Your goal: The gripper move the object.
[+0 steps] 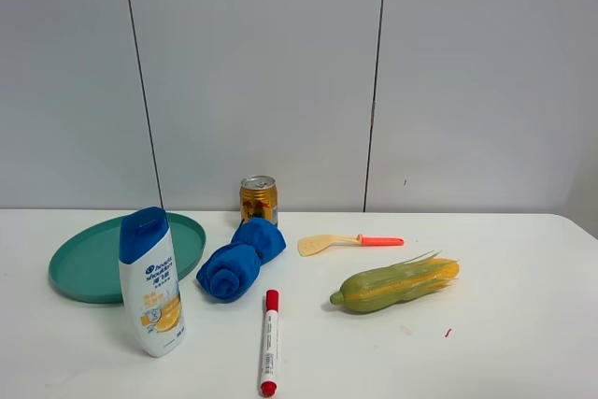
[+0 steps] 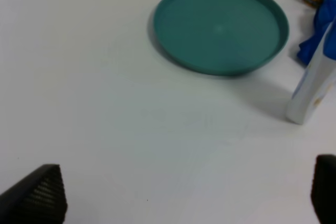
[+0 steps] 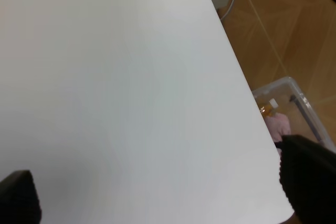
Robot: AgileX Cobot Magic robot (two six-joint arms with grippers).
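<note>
On the white table (image 1: pixel 505 343) stand a white shampoo bottle with a blue cap (image 1: pixel 152 281), a teal plate (image 1: pixel 93 259), a rolled blue towel (image 1: pixel 238 259), a gold can (image 1: pixel 259 200), a red-capped marker (image 1: pixel 269 341), a corn cob in its husk (image 1: pixel 397 284) and a yellow spoon with an orange handle (image 1: pixel 348 243). Neither gripper shows in the exterior high view. My left gripper (image 2: pixel 184 192) is open and empty over bare table, short of the plate (image 2: pixel 220 24) and the bottle (image 2: pixel 312 90). My right gripper (image 3: pixel 163 190) is open and empty over bare table near its edge.
The table's edge (image 3: pixel 236 72) runs close past the right gripper, with wooden floor and a clear plastic bin (image 3: pixel 294 103) below it. A grey panelled wall (image 1: pixel 280 72) stands behind the table.
</note>
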